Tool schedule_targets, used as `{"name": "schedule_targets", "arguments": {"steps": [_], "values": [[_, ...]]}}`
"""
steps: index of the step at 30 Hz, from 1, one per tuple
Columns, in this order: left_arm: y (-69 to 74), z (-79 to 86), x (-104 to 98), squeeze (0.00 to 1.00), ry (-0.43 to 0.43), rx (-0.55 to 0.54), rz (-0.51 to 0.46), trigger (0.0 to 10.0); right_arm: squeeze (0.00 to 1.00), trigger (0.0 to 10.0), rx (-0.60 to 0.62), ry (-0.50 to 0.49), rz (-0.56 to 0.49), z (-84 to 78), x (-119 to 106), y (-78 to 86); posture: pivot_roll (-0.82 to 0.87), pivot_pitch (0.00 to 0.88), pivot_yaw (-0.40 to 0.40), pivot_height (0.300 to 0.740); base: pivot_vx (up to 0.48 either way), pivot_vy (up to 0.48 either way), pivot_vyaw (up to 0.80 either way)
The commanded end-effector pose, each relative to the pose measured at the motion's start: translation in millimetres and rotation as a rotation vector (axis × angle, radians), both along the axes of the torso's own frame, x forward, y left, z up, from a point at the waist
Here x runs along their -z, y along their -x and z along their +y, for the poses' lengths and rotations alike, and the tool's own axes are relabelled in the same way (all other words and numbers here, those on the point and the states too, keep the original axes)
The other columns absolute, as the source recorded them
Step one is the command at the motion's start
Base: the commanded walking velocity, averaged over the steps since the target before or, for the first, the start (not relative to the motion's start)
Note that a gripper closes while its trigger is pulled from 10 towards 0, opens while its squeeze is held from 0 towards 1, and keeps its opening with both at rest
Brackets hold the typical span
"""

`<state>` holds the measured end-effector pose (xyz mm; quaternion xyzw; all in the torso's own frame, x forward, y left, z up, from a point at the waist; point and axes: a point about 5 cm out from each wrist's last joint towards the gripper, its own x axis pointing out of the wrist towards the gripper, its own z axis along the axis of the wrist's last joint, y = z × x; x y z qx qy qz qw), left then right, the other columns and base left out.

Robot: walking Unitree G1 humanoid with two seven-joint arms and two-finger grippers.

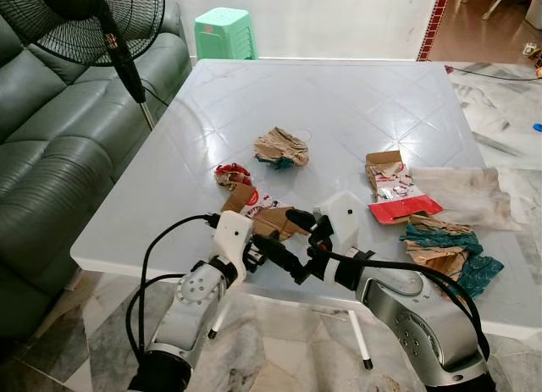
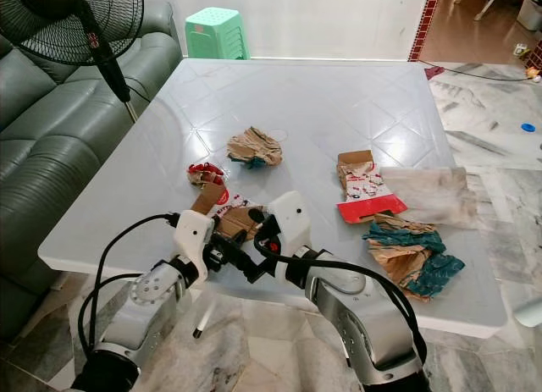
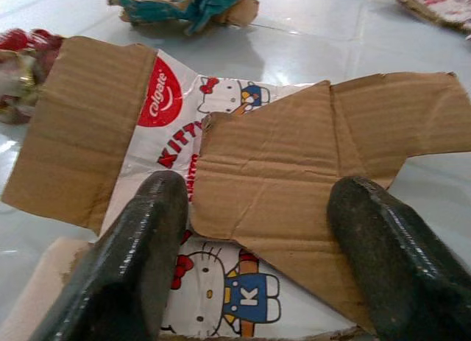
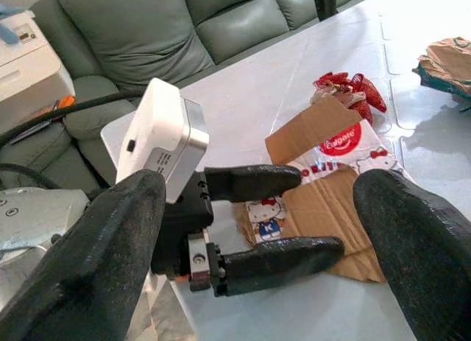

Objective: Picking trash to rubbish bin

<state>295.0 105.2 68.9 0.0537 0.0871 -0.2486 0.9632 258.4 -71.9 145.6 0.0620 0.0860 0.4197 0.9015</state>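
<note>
Your left hand (image 1: 284,258) sits at the near edge of the counter (image 1: 339,104), its 2 black fingers (image 3: 140,260) spread wide and gripping nothing. In the left wrist view the fingers straddle the flattened toothpaste carton (image 3: 243,201): brown cardboard side up, with a printed cartoon panel and a red round logo showing beneath. The fingertips lie over the carton; contact cannot be confirmed.

Your right hand (image 1: 306,233) is just beside the left, also at the near edge, angled toward the left hand. Its 2 fingers (image 4: 419,245) are spread wide, nothing between them. The right wrist view looks across at the left hand's fingers and white wrist housing, with the carton beyond them.

Outward from the hands, on the counter:
- small red crumpled wrapper (image 1: 230,173), touching the far left corner of the carton
- crumpled brown and teal paper wad (image 1: 281,146), near the counter's middle
- torn red and white box (image 1: 394,189), to the right
- brown and teal crumpled packaging (image 1: 449,250), near the right front edge
- pale stained cloth or paper sheet (image 1: 474,193), beside the torn box

Beyond the counter: green sofa (image 1: 51,146) at left, black standing fan (image 1: 85,19) over it, green plastic stool (image 1: 224,32) at the far side.
</note>
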Motion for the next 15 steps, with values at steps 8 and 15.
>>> {"name": "schedule_targets", "arguments": {"steps": [8, 15], "values": [[3.9, 29.2, 19.3, 1.0, -0.086, -0.113, 0.062, 10.0, 0.0, 10.0, -0.009, -0.007, -0.023, 1.3, -5.0, 0.4, -0.05, 0.037, 0.04, 0.74, 0.0, 0.0, 0.0], [11.2, 60.7, 27.6, 1.0, -0.144, -0.229, 0.083, 10.0, 0.0, 10.0, -0.006, -0.005, -0.023, 0.3, -5.0, -0.5, -0.05, 0.037, 0.035, 0.74, 0.0, 0.0, 0.0]]}}
